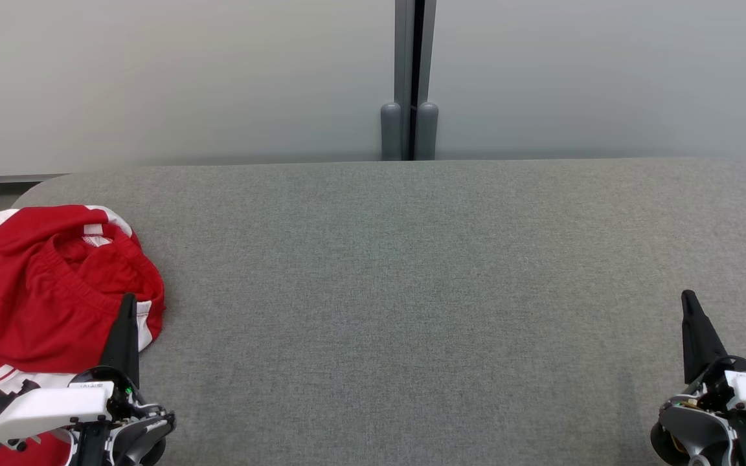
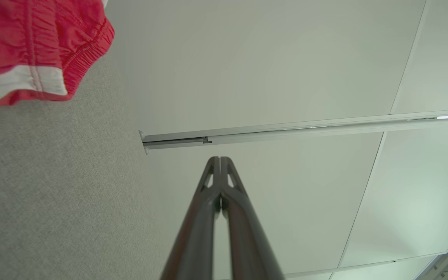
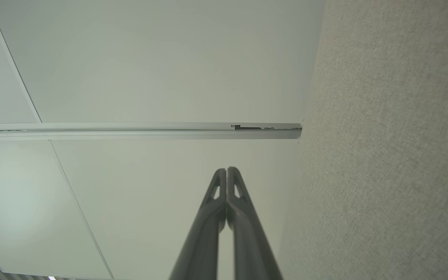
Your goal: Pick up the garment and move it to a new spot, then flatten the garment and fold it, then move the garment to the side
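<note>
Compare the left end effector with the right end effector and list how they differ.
The left end effector sits at the head view's lower left, its tip before the red garment; the right end effector sits lower right over bare grey surface. The left wrist view catches the garment's edge; the right wrist view takes in grey surface and pale wall. Both are shut, empty, pointing up the head view.

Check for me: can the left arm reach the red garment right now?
Probably yes. The left gripper, shut, sits right beside the garment on the table with nothing between them; it would need to open first.
</note>
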Motion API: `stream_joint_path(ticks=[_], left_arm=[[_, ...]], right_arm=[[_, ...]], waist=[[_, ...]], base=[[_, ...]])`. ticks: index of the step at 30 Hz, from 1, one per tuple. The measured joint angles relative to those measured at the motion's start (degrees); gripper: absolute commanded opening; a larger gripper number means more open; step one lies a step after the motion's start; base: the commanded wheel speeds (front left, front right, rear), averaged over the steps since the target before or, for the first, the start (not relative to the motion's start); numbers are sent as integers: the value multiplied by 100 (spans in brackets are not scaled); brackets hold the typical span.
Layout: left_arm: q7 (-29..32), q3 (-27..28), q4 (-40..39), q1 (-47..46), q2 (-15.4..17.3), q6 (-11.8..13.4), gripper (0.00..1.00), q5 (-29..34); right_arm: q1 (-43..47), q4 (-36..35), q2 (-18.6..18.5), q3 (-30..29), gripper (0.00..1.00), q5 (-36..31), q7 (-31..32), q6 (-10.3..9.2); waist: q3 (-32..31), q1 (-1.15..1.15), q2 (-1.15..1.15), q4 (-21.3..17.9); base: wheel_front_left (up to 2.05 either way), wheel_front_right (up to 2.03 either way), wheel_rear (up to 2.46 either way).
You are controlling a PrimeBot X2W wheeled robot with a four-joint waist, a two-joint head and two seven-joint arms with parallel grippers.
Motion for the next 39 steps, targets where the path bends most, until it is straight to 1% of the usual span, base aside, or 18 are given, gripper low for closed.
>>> stream_joint_path(ticks=[39], left_arm=[[0,0,0,0,0,0,0,0]], right_arm=[[0,1,0,0,0,0,0,0]], waist=[[0,0,0,0]], base=[[0,0,0]])
